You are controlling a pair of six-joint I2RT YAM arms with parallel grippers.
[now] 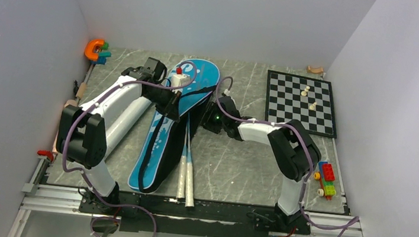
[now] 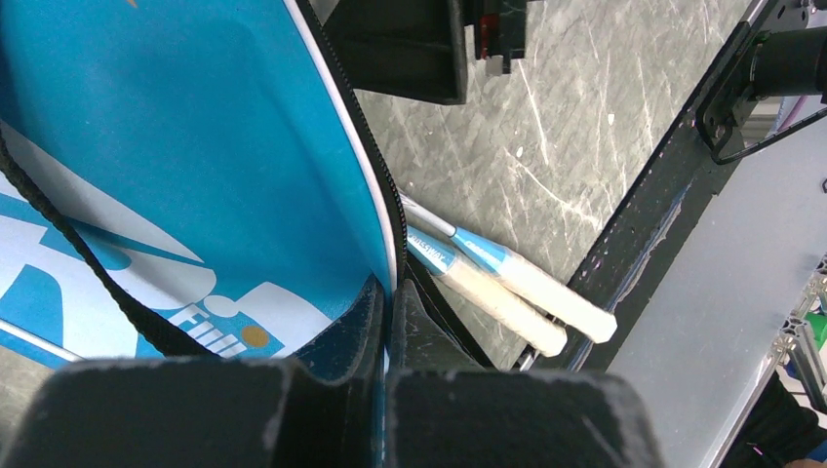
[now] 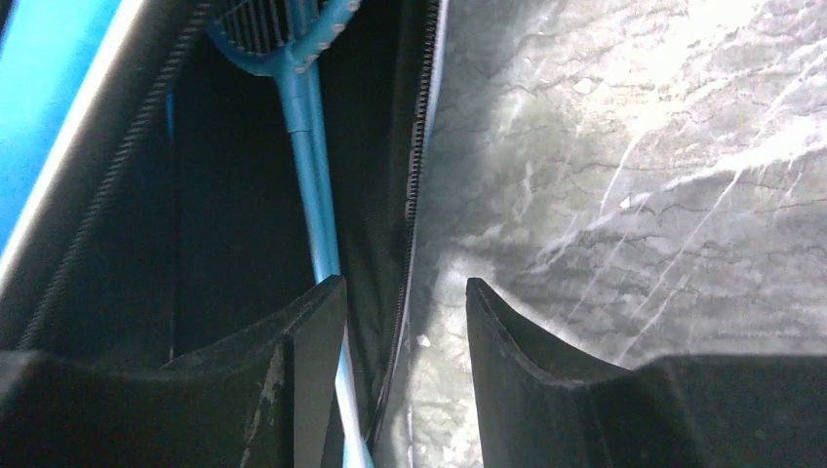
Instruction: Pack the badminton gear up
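Blue bag (image 1: 180,100) lies mid-worktop (image 1: 237,169), with two racket handles (image 1: 187,178) sticking out toward 6 o'clock. The left hand (image 2: 388,285) is clamped on the bag's open edge. The right hand (image 3: 405,284), fingers apart, straddles the zip edge at the bag's 3 o'clock side.

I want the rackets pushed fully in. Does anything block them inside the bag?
Nothing visible does. The left gripper holds the bag open, and the dark interior around the racket shows no obstacle.

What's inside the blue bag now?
A blue racket, head and shaft, shows through the bag's open side; two handles stick out. The bag's cover hides everything else.
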